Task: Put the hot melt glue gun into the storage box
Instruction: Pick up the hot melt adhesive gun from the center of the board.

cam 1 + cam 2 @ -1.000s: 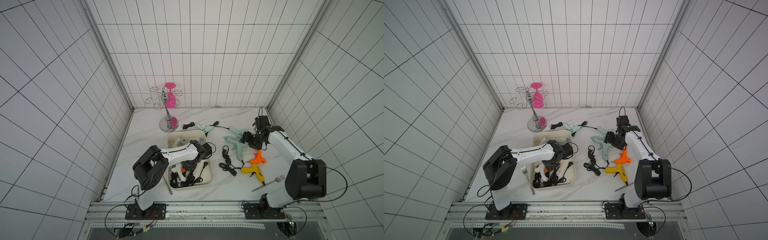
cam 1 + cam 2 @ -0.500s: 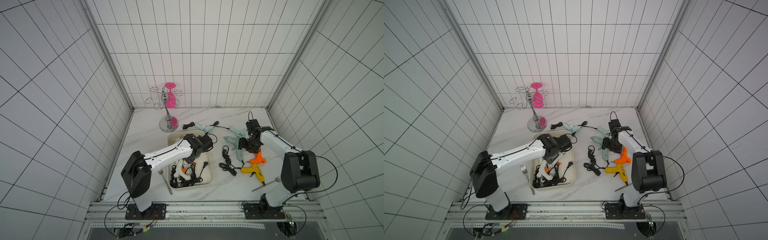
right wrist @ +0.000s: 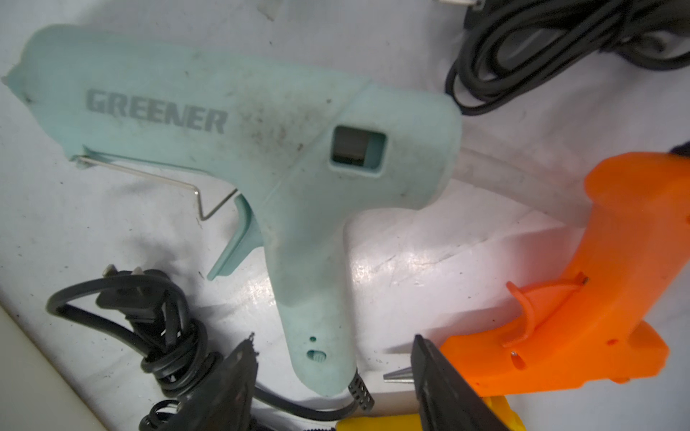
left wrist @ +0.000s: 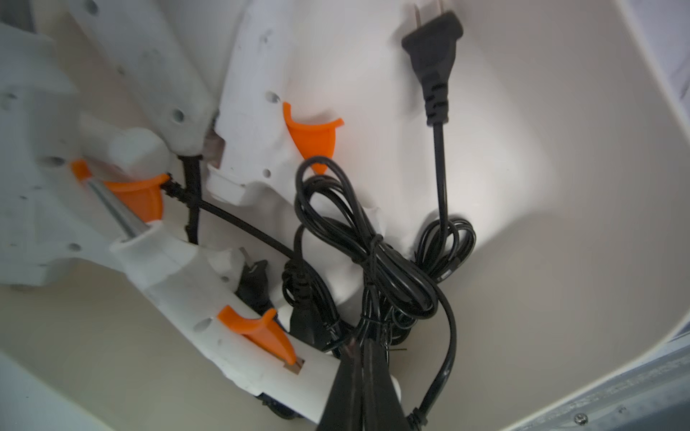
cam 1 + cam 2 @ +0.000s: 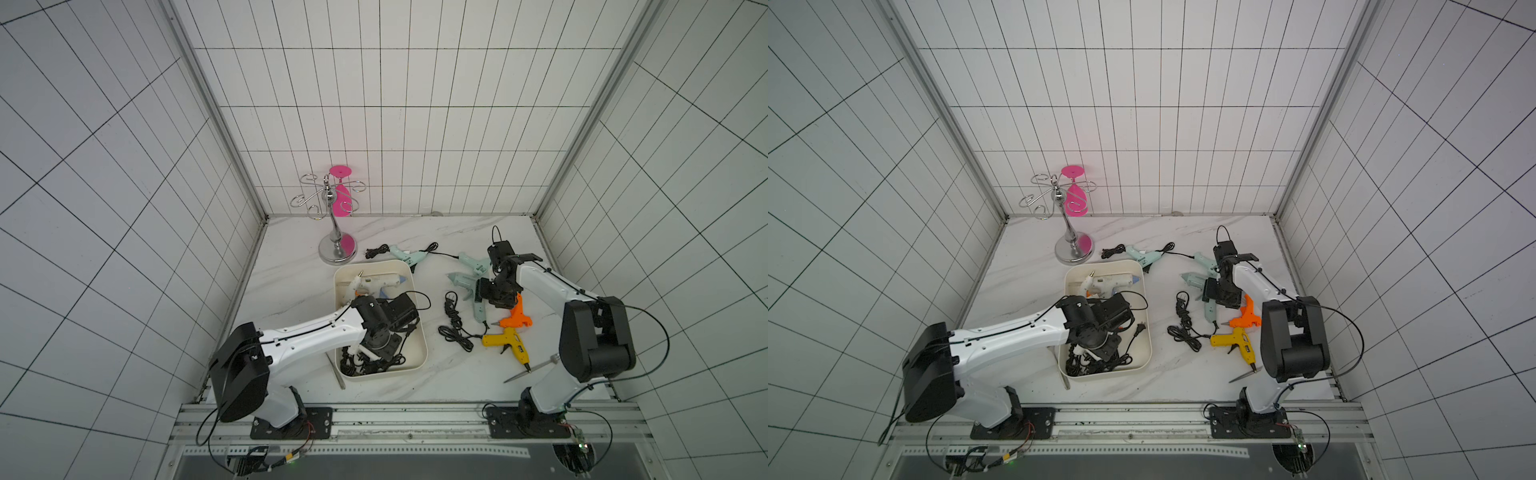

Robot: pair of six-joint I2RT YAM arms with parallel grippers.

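Visibly scuffed, mint-green glue gun (image 3: 261, 141), branded GREENER

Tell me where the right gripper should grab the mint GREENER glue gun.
Take the handle, straight down from above. The mint glue gun lies flat on its side, and the handle is its narrowest straight part; the open right gripper straddles it.

The box (image 5: 386, 376) sits left of centre on the bench (image 5: 291, 286), holding glue guns (image 5: 376, 281) and cords (image 5: 374, 365). A rack (image 5: 337, 249) stands just beyond its far left corner, a lone gun (image 5: 405, 256) by its far right corner. Right of the box lies a cord bundle (image 5: 455, 328), then a gun cluster (image 5: 505, 341), with a fork (image 5: 536, 368) nearer, rightmost.
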